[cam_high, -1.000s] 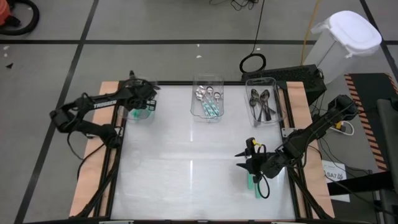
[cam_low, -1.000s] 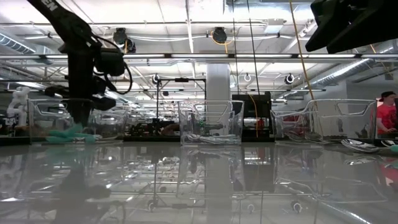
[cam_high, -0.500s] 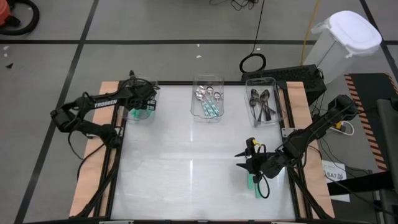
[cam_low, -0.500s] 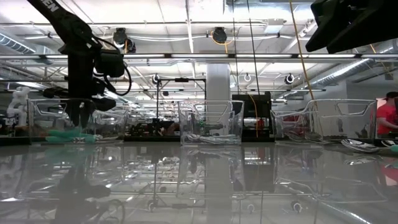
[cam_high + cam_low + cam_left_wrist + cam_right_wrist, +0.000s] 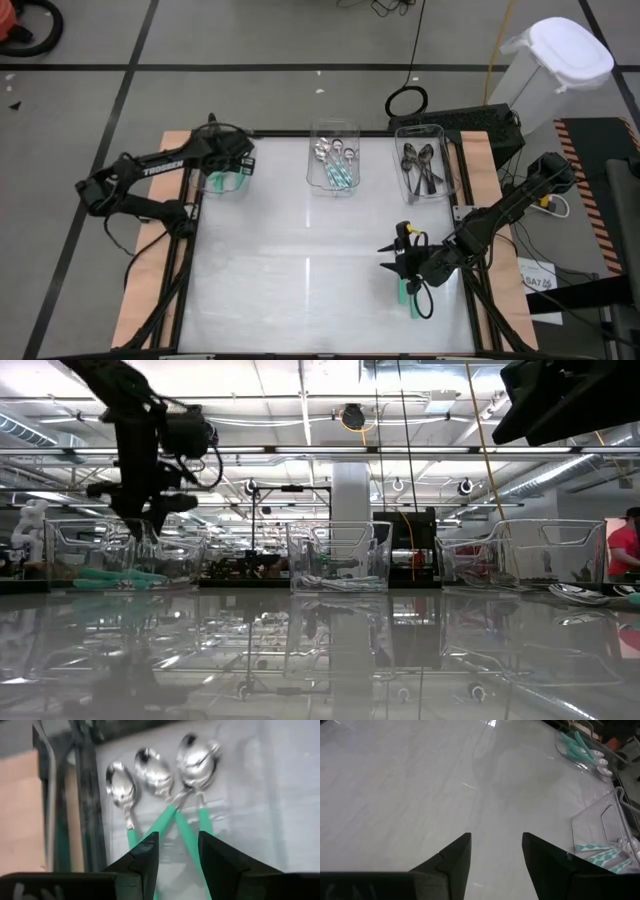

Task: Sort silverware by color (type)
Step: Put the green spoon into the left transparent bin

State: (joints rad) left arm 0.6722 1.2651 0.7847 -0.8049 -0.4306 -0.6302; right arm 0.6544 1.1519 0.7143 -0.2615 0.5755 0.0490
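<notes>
My left gripper hangs open above the clear left bin, pointing down. Four spoons with silver bowls and teal handles lie flat on that bin's floor below the fingers, untouched; in the low view they show as teal handles. My right gripper is open over the table's near right part and holds nothing. A few teal-handled spoons lie on the table just under the right arm; their bowls show at the low view's right edge.
The middle bin at the far edge holds shiny spoons and some teal ones. The right bin holds dark spoons. Bare white tabletop spreads between the arms. A white lidded trash bin stands off the table's far right.
My left gripper has risen a little and shifted slightly sideways at the left bin. The teal-handled spoons stay lying in the bin. The right arm has kept still.
</notes>
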